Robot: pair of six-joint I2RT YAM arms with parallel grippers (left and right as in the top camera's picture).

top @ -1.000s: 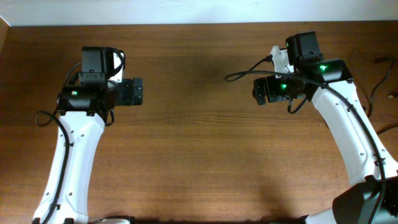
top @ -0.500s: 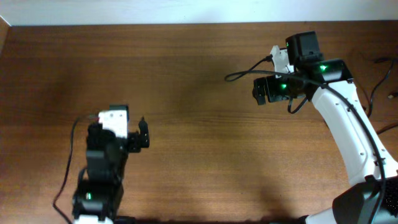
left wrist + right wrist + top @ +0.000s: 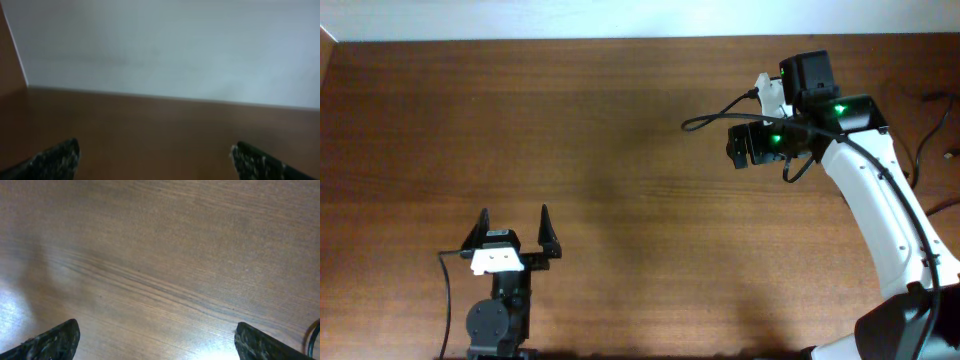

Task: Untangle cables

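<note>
Thin black cables [image 3: 923, 150] show only at the far right edge of the wooden table [image 3: 620, 150] in the overhead view, partly cut off, with a pale tip near the edge. My right gripper [image 3: 732, 147] hovers at the upper right, well to the left of them. In its wrist view it is open [image 3: 157, 332] over bare wood. My left gripper [image 3: 513, 215] is at the table's near left edge with its fingers spread, open and empty. Its wrist view [image 3: 155, 152] shows only bare table and wall. Neither gripper touches a cable.
A thicker black wire [image 3: 715, 113] loops off my right wrist over the table. A white wall [image 3: 165, 45] borders the far table edge. A dark curved wire [image 3: 315, 335] shows at the corner of the right wrist view.
My left arm has pulled back from the upper left of the table to the near left edge and now points at the far wall. The right arm has not moved.
</note>
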